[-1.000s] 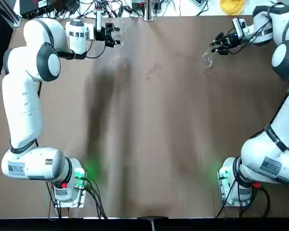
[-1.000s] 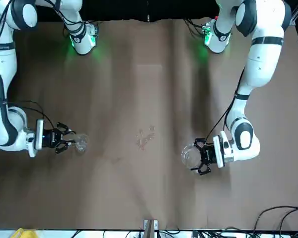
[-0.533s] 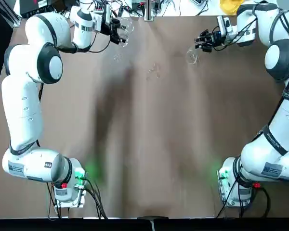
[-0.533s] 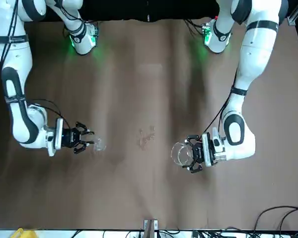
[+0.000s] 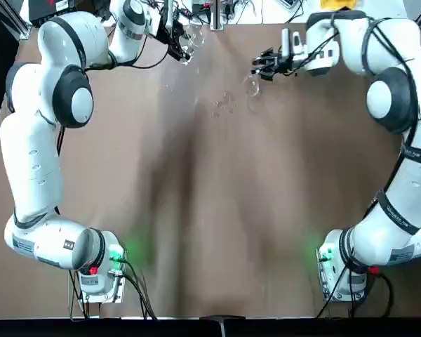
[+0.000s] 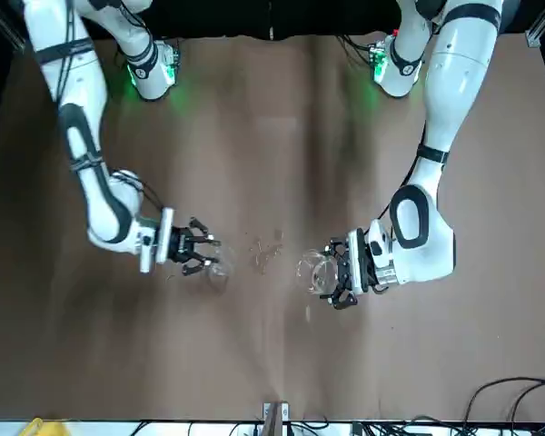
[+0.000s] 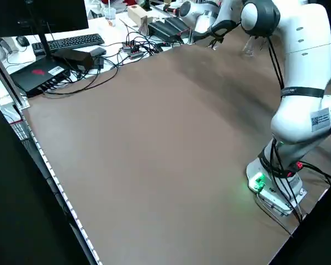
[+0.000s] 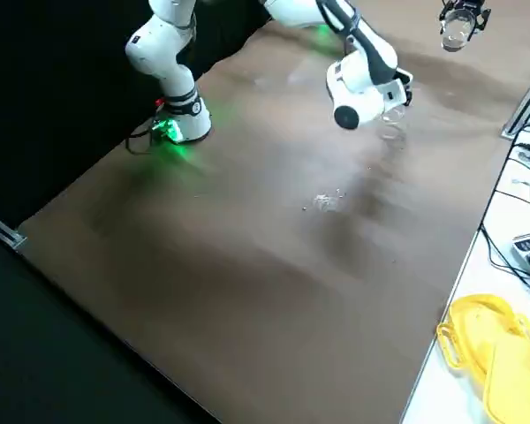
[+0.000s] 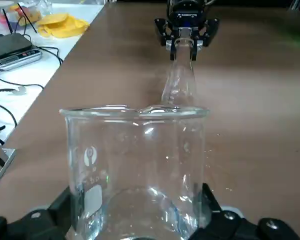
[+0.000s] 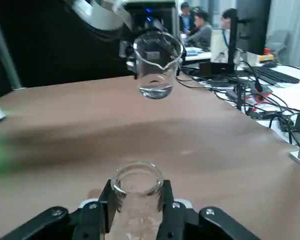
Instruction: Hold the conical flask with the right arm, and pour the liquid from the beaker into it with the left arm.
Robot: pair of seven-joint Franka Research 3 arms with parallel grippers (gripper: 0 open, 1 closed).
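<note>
Top view, from the left: a black box (image 5: 52, 8) and tangled cables (image 5: 186, 10) were seen beyond the brown table (image 5: 217, 210). By the left gripper (image 9: 135, 207), the beaker (image 9: 135, 165) was grasped between its two fingers, parted to its width, above the table's far left part; liquid (image 10: 156, 91) was held in its bottom. A white emblem (image 9: 90, 156) and a white patch (image 9: 93, 200) were printed on its glass, the small lettering unreadable. Between the vessels, droplets (image 5: 224, 103) were scattered on the table. To their right, the conical flask (image 10: 137, 217) was clasped at its neck by the right gripper's (image 10: 138, 197) fingers, apart from the beaker. Farther right, yellow items (image 8: 495, 353) were placed beyond the table.
</note>
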